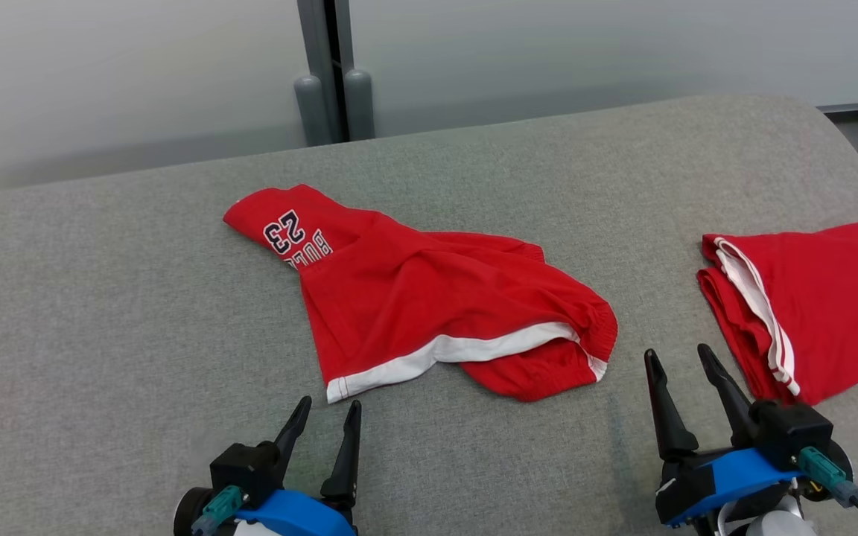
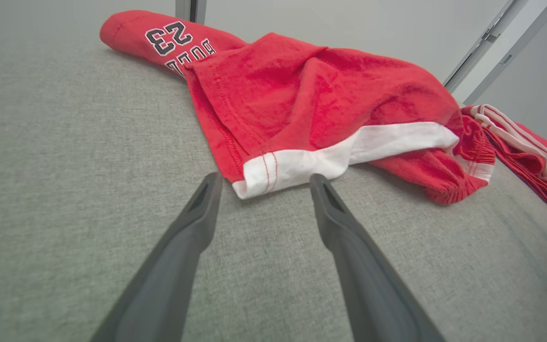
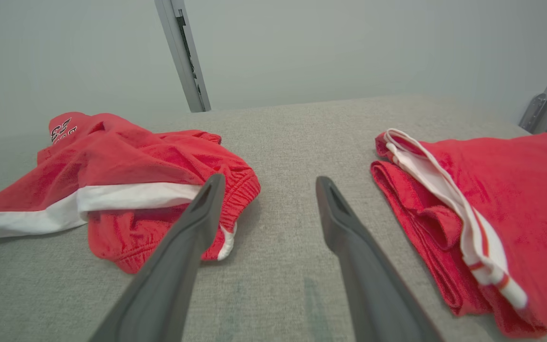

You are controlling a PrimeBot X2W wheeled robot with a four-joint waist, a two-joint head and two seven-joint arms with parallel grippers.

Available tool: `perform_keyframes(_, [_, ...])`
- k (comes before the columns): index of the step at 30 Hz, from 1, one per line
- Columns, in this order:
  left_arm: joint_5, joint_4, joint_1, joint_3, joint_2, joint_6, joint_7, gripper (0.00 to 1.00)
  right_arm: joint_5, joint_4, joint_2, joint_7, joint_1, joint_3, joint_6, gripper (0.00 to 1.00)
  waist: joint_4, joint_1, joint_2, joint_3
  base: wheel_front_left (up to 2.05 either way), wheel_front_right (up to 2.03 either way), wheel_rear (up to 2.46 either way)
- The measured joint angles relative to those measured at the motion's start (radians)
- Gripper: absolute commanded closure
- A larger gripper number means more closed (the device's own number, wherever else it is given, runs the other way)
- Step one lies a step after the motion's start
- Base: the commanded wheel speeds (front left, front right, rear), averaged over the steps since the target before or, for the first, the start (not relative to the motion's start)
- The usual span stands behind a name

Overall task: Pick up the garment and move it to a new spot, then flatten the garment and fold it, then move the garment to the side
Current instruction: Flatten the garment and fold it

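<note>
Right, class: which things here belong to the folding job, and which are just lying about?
Job: crumpled red shorts with white trim; left gripper; right gripper; grey fabric-covered table.
Lying about: folded red garment with white stripes; grey posts behind.

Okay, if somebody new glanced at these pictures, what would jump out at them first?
First, the crumpled red garment with white trim and a 23 printed on it, heaped in the middle of the grey fabric surface. Next, a folded red garment lying apart on the right. Nearest the camera, the left gripper and right gripper point toward the cloth, both open and empty.
</note>
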Motion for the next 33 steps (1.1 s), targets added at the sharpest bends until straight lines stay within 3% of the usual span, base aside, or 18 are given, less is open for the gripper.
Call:
perform_keyframes(12, [-0.026,0.068,-0.069,-0.002,0.000,-0.005,0.000,0.00,-0.002,-0.015,0.000,0.000,-0.023,-0.009,0.000,0.00,-0.044,-0.0001,0.0000,0.065,0.00,0.00,0.00])
perform_keyframes(13, [-0.031,0.072,-0.075,-0.003,0.000,-0.005,0.000,0.17,-0.002,-0.017,0.000,0.000,-0.026,-0.009,0.000,0.00,-0.044,-0.0001,0.0000,0.067,0.00,0.00,0.00])
perform_keyframes(14, [-0.033,0.075,-0.082,-0.004,0.000,-0.005,0.000,0.75,-0.002,-0.019,0.000,0.000,-0.030,-0.009,0.000,0.00,-0.044,-0.0001,0.0000,0.070,0.00,0.00,0.00])
perform_keyframes(15, [-0.034,0.076,-0.086,-0.004,0.000,-0.005,0.000,1.00,-0.002,-0.019,0.000,0.000,-0.032,-0.010,0.000,0.00,-0.045,-0.0002,0.0000,0.072,0.00,0.00,0.00])
perform_keyframes(21, [-0.036,0.058,-0.097,0.029,-0.001,-0.005,0.000,1.00,0.003,-0.016,0.000,0.000,-0.030,-0.008,0.000,0.00,-0.031,-0.0001,0.0000,0.061,0.00,0.00,0.00])
perform_keyframes(33, [0.012,-0.011,0.021,0.159,0.001,-0.005,0.000,1.00,0.006,0.035,0.000,0.000,0.028,0.066,0.000,0.00,0.073,-0.0003,-0.0001,-0.003,0.00,0.00,0.00])
